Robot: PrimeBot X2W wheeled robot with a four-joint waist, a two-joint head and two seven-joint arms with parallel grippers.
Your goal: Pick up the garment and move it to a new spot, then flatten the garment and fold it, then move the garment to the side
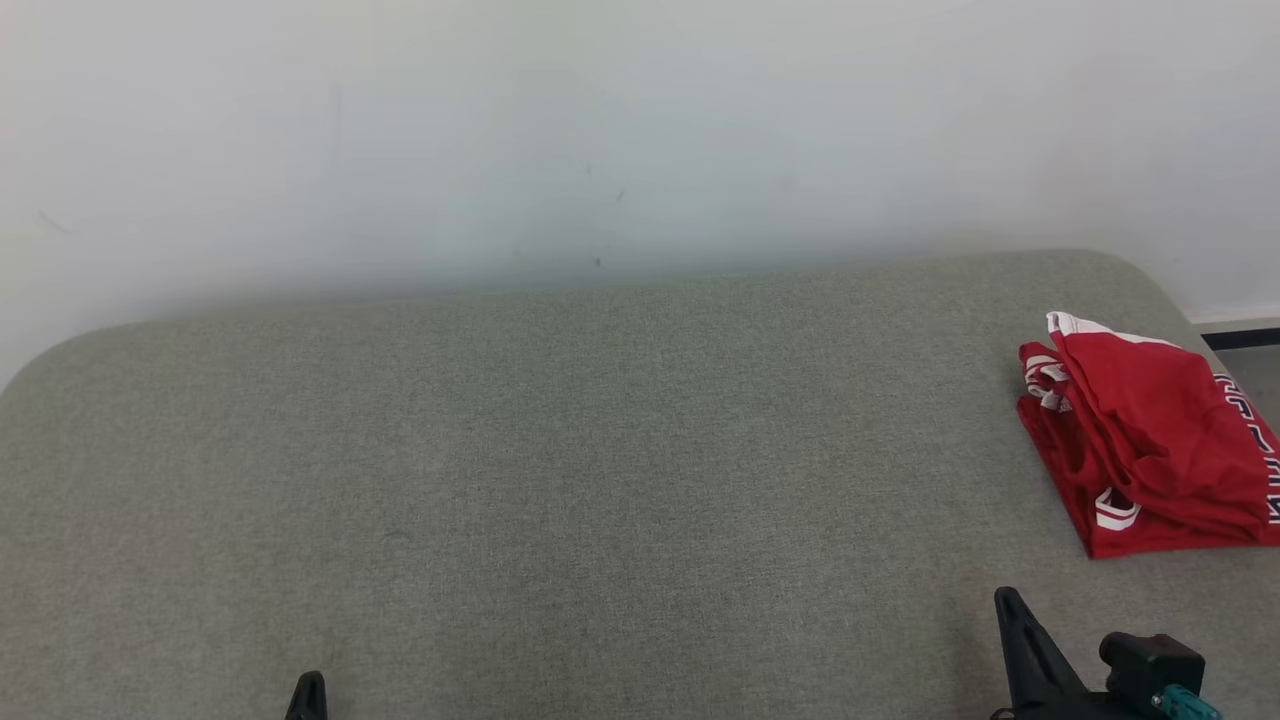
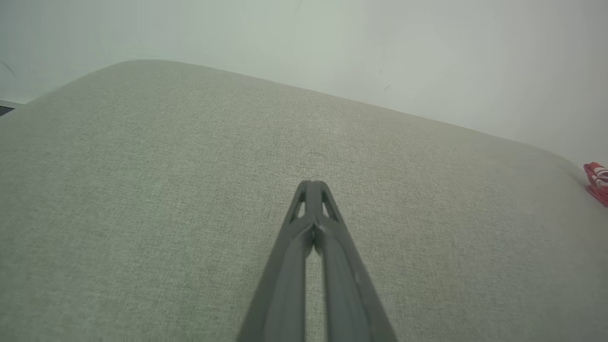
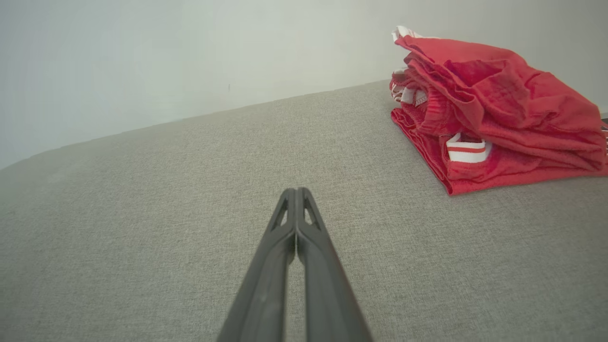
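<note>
The garment (image 1: 1150, 450) is a red jersey with white trim, lying in a folded bundle at the far right of the grey fabric surface (image 1: 600, 450). From the right wrist the garment (image 3: 494, 114) sits ahead and to the right. A sliver of the garment (image 2: 597, 183) reaches the right edge of the left wrist view. My right gripper (image 1: 1008, 600) is near the bottom right, short of the bundle; its own view shows the right gripper (image 3: 295, 191) shut and empty. My left gripper (image 1: 310, 682) pokes up at the bottom left, and the left gripper (image 2: 312, 184) is shut with nothing in it.
A pale wall (image 1: 600, 130) rises directly behind the surface. The surface has rounded far corners, and its right edge runs just past the garment. A dark strip of floor (image 1: 1240, 338) shows beyond that corner.
</note>
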